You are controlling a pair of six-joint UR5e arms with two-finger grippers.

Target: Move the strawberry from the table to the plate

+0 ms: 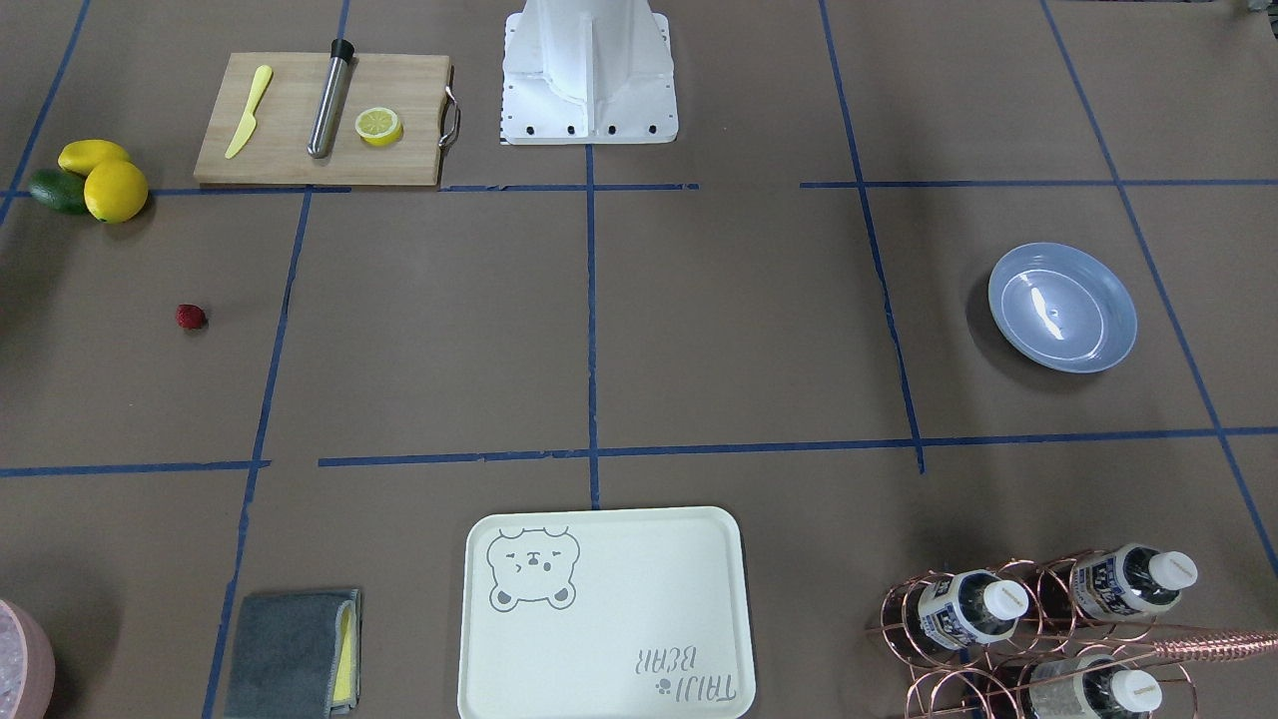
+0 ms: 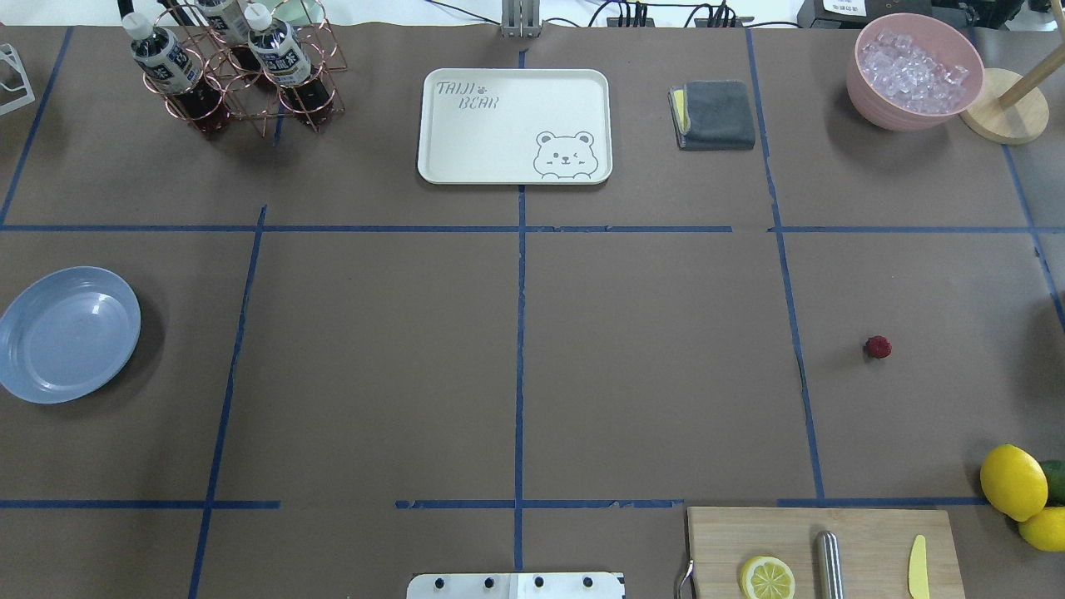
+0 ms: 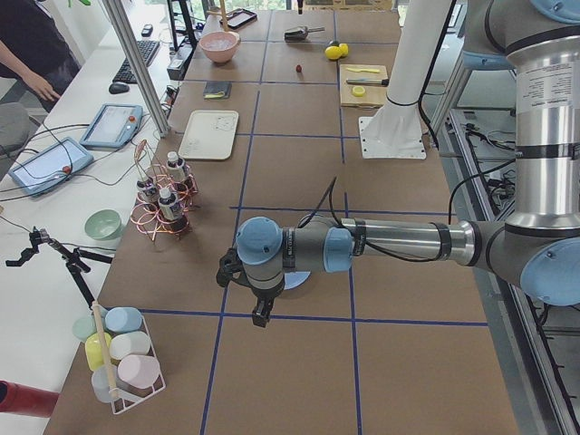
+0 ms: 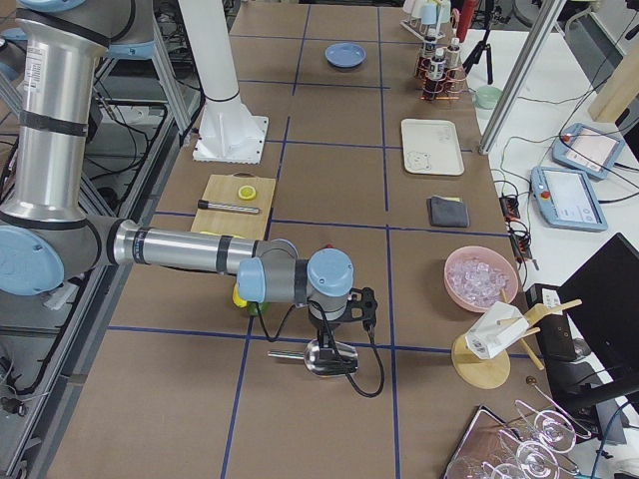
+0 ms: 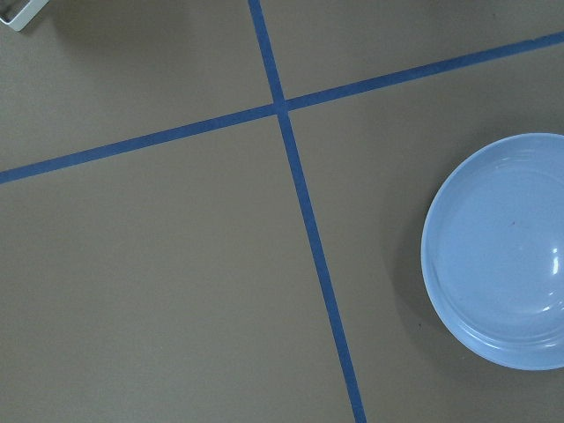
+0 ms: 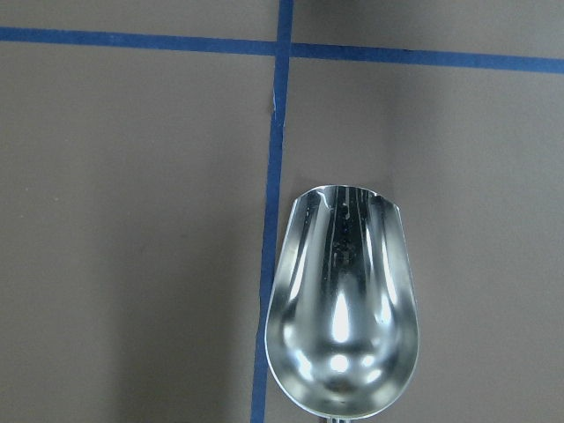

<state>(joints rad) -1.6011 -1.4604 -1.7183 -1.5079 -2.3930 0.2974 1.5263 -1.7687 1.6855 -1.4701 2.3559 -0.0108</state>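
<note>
Strawberry (image 2: 877,347) and plate (image 2: 66,333) lie at opposite ends of the table (image 2: 374,349), so the berry has the whole width to cross.

Going left to right in the overhead view: the light-blue plate sits at the middle left edge, bare and right way up. The bottles (image 2: 280,56) stand in their wire rack at upper left, well apart from it. The bear-print tray (image 2: 499,133) lies at top centre. Right of the rightmost long tape line, the small dark-red berry rests alone on bare paper at middle right. The pink bowl (image 2: 882,112) is well above it and the lemons (image 2: 1012,481) and cutting board (image 2: 865,532) are well below. That clear ground around it should give fingers room to come down on either side.

Neither arm enters the overhead view. In the left side view the left gripper (image 3: 261,313) hangs fingers-down near the plate. In the right side view the right gripper (image 4: 326,337) hangs over a metal scoop (image 6: 339,308) lying on a tape line, nearer to the berry's end of the table. I cannot tell whether either gripper's fingers are spread or closed. Judging by position, the right arm looks the natural one to fetch the berry, and no pick has begun.
</note>
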